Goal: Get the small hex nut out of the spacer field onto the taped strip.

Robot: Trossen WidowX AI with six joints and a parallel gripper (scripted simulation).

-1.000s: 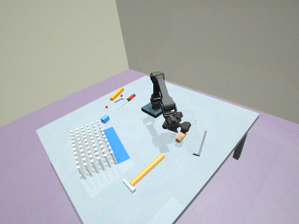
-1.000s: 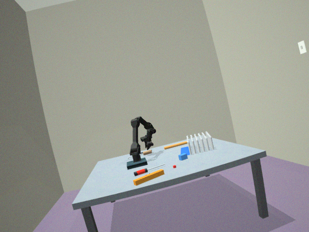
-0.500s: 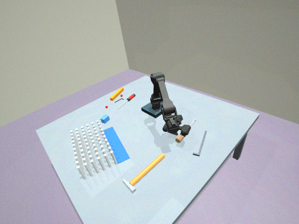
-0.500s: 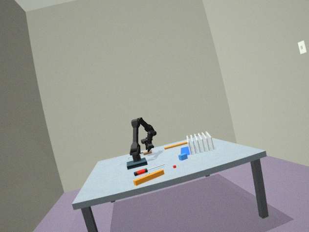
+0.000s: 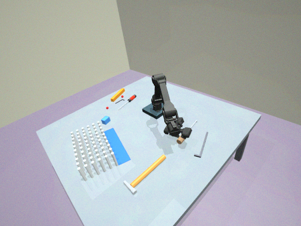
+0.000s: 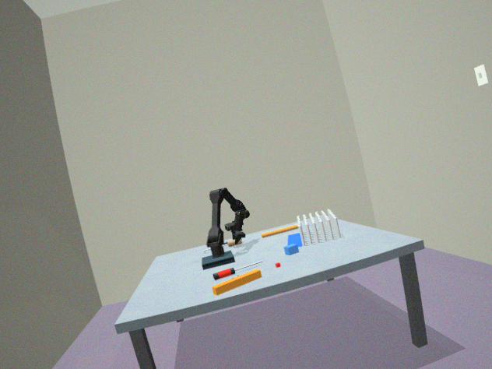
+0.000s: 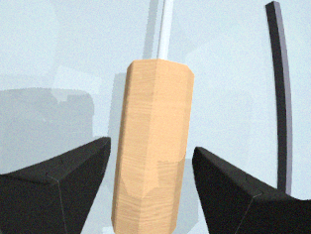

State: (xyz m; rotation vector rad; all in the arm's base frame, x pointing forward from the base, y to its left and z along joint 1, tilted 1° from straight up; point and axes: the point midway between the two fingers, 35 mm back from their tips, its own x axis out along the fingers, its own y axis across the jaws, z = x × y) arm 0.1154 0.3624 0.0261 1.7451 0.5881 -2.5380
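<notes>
My gripper (image 5: 180, 137) (image 6: 237, 240) (image 7: 153, 149) is open, low over the table, with its fingertips on either side of a tool's wooden handle (image 5: 180, 140) (image 6: 231, 243) (image 7: 155, 124). A gap shows on both sides of the handle in the wrist view. The tool's thin pale rod (image 5: 193, 124) (image 7: 164, 30) lies toward the table's far right. White spacers (image 5: 95, 168) (image 6: 334, 226) stand upright in rows. The blue taped strip (image 5: 117, 146) (image 6: 294, 240) lies bare along their near side. The nut cannot be made out.
A grey L-shaped bar (image 5: 204, 144) (image 7: 282, 99) lies right of the handle. A hammer (image 5: 148, 170) (image 6: 279, 230) lies nearer the table's near edge. A blue block (image 5: 105, 120) (image 6: 291, 249), screwdriver (image 5: 132, 97) (image 6: 224, 273), hex key (image 5: 119, 101), orange bar (image 5: 117, 94) (image 6: 237, 282) and small red pieces lie beyond.
</notes>
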